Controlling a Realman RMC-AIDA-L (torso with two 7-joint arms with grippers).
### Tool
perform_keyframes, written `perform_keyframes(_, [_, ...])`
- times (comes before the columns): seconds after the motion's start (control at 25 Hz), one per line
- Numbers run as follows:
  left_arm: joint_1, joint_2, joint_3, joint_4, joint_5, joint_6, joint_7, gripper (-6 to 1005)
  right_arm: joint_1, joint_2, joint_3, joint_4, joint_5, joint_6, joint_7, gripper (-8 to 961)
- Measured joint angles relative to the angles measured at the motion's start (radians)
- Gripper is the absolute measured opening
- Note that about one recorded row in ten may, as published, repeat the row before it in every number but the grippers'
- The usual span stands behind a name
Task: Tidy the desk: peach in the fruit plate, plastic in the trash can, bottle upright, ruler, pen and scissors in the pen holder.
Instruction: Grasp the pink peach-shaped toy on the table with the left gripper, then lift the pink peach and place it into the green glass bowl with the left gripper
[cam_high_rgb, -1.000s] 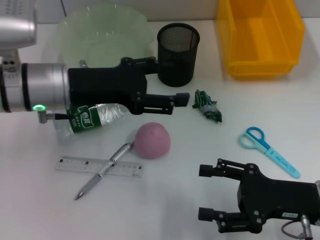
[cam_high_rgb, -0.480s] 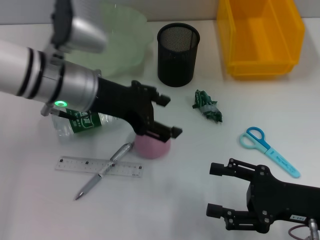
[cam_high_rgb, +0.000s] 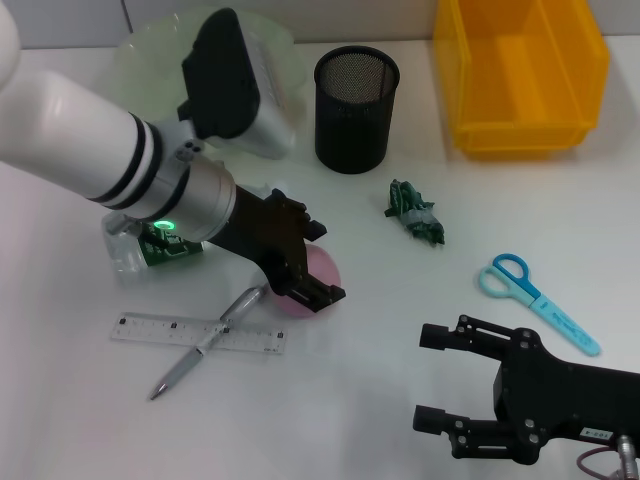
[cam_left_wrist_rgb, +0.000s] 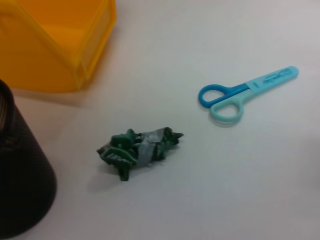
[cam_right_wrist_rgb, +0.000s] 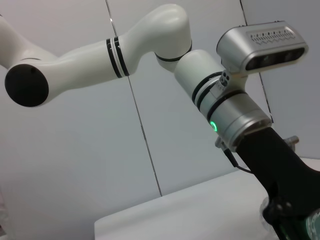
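Note:
The pink peach (cam_high_rgb: 330, 268) lies at the table's middle. My left gripper (cam_high_rgb: 318, 262) is lowered over it, open, one finger on each side, and hides much of it. The plastic bottle (cam_high_rgb: 150, 250) lies on its side under the left arm, mostly hidden. The ruler (cam_high_rgb: 160, 328) and the pen (cam_high_rgb: 185, 368) lie crossed near the front left. The crumpled green plastic (cam_high_rgb: 415, 213) (cam_left_wrist_rgb: 140, 150) lies right of the peach. The blue scissors (cam_high_rgb: 535, 290) (cam_left_wrist_rgb: 245, 92) lie at the right. My right gripper (cam_high_rgb: 438, 380) is open and empty at the front right.
The black mesh pen holder (cam_high_rgb: 356, 95) (cam_left_wrist_rgb: 20, 185) stands at the back middle. The green fruit plate (cam_high_rgb: 140, 50) is at the back left, partly behind the arm. A yellow bin (cam_high_rgb: 520, 70) (cam_left_wrist_rgb: 55, 40) stands at the back right.
My left gripper has come down and tipped down over the peach. The right gripper shifted slightly to the right, then held still.

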Motion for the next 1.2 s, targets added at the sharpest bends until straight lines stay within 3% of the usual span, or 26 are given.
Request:
perform_keyframes(0.8, [-0.027, 0.000, 0.100, -0.005, 0.125, -0.023, -0.087, 788, 0.021, 0.000, 0.009, -0.002, 0.000, 0.000, 0.000, 823])
perform_keyframes(1.0, [-0.022, 0.000, 0.112, 0.003, 0.125, -0.021, -0.088, 604, 0.023, -0.001, 0.009, -0.002, 0.000, 0.000, 0.000, 823])
perform_keyframes(1.2, [-0.017, 0.000, 0.107, 0.021, 0.116, -0.023, -0.103, 512, 0.021, -0.001, 0.011, -0.001, 0.000, 0.000, 0.000, 824])
